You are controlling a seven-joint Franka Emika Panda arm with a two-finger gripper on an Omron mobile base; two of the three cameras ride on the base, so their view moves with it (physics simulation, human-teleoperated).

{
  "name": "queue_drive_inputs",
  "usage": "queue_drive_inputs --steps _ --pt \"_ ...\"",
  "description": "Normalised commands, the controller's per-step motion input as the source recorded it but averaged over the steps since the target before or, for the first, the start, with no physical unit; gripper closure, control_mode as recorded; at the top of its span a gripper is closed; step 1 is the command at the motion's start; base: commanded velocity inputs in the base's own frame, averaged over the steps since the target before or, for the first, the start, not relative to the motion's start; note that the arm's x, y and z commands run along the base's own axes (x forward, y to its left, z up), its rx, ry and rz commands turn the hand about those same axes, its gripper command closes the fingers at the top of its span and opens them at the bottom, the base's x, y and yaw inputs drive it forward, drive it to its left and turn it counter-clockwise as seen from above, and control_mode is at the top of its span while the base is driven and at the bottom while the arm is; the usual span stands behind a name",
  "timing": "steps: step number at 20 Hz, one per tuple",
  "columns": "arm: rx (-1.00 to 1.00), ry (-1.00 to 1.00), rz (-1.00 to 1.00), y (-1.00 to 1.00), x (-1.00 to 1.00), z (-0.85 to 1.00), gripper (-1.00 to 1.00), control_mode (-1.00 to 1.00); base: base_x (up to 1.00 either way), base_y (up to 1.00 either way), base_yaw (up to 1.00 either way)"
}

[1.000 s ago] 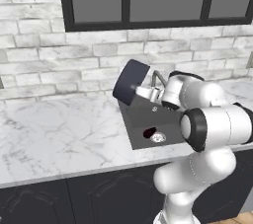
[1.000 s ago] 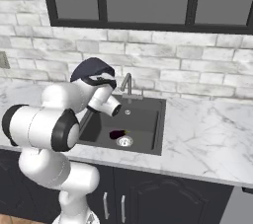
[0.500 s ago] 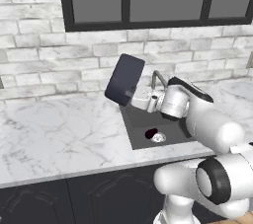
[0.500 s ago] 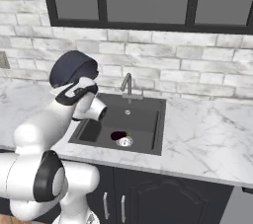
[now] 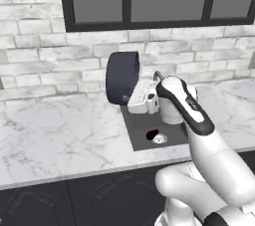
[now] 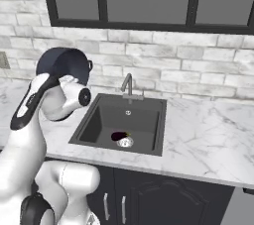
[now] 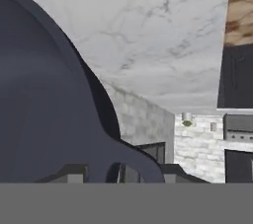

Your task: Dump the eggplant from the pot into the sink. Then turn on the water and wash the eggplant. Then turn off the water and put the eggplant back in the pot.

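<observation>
Pot (image 7: 44, 99) fills left side, dark navy curved wall close to camera, loop handle (image 7: 123, 161) at bottom centre. Fingers (image 7: 74, 173) shut on handle. Marble counter (image 7: 158, 35) beyond, across top. Grey brick wall (image 7: 197, 141) lower right. Dark cabinet (image 7: 237, 75) at right edge.

Gripper (image 5: 133, 101) jaws behind the pot (image 5: 122, 77) (faucet partly hidden too)

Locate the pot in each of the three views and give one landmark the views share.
Left base view: the pot is tipped on its side above the counter, left of the sink.
Right base view: the pot is upper left, above the arm.
Hand view: the pot covers the left half.
Shared landmark: the sink, with the eggplant beside its drain.
</observation>
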Motion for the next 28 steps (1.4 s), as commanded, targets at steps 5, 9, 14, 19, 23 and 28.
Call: queue_drive_inputs --steps 5,9,14,19,23,28 --pt "-0.43 0.10 0.04 0.00 -0.55 0.03 1.00 -1.00 0.00 0.00 0.00" --pt "-0.44 0.18 0.07 0.11 -0.40 -0.01 1.00 -1.00 0.00 0.00 0.00" --pt "-0.36 0.15 0.10 0.13 -0.25 0.00 1.00 -1.00 0.00 0.00 0.00" --pt "-0.31 0.16 0.14 0.21 -0.25 -0.06 1.00 -1.00 0.00 0.00 0.00" --pt "-0.23 0.08 0.17 0.19 -0.38 -0.41 1.00 -1.00 0.00 0.00 0.00" --pt "-0.21 0.01 0.15 0.18 -0.20 -0.45 1.00 -1.00 0.00 0.00 0.00"
